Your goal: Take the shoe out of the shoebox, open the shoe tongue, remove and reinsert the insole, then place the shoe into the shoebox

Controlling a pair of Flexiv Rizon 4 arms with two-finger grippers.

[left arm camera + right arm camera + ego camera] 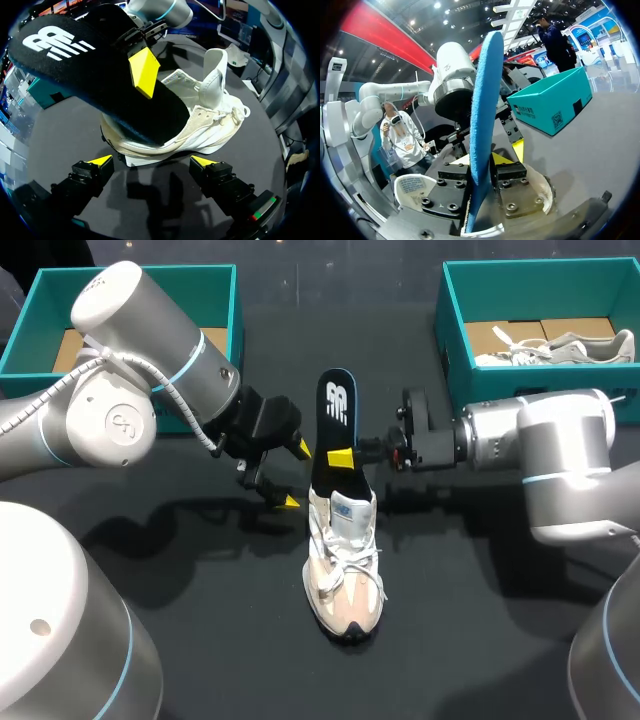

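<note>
A beige-and-white shoe (pixel 343 570) stands upright at the table's middle, toe toward the front, tongue (pixel 214 75) pulled up. Its insole (pixel 337 415), black on top with a white logo and blue underneath (pixel 482 125), sticks up out of the shoe's heel end. My right gripper (pixel 338 458) comes in from the right and is shut on the insole's middle, one finger on each face. My left gripper (pixel 293 475) hangs open just left of the shoe's heel. In the left wrist view its fingers (pixel 102 161) straddle empty table beside the sole, touching nothing.
A teal shoebox (pixel 215 275) sits at the back left behind my left arm. A second teal shoebox (pixel 455 335) at the back right holds another pale shoe (pixel 560 345). The table is black.
</note>
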